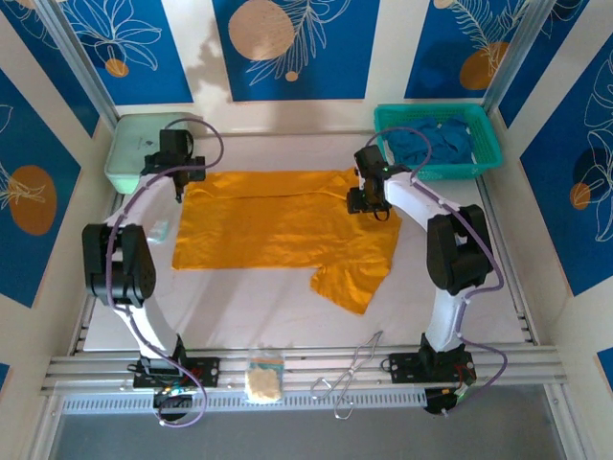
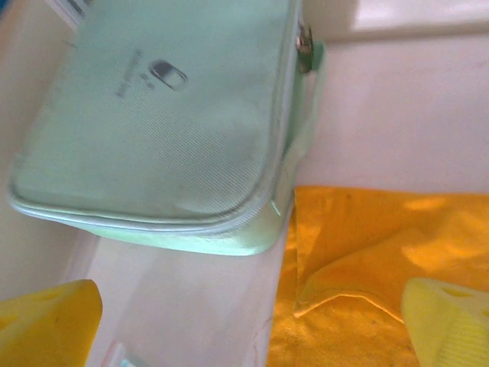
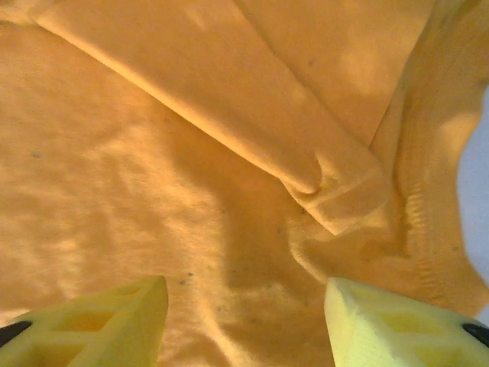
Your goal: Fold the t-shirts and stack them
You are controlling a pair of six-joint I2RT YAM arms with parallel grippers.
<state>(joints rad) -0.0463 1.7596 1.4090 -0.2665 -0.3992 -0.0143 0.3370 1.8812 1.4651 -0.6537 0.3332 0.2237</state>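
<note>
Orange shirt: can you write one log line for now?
orange shirt: partly folded | left jaws: open, at its far-left corner | right jaws: open, over its right side | blue shirts: in basket

We see the mint-green pouch [image 2: 153, 130] in the upper left, just beside the mustard-orange t-shirt [image 2: 367, 252] at lower right. The yellow fingers [image 2: 46, 325] stand wide apart in the bottom corners.

1 orange shirt [image 1: 278, 225], 1 basket [image 1: 489, 146] of blue shirts [image 1: 433, 144] (count unclear), 1 pouch [image 1: 134, 158], 1 tongs [image 1: 352, 376].
</note>
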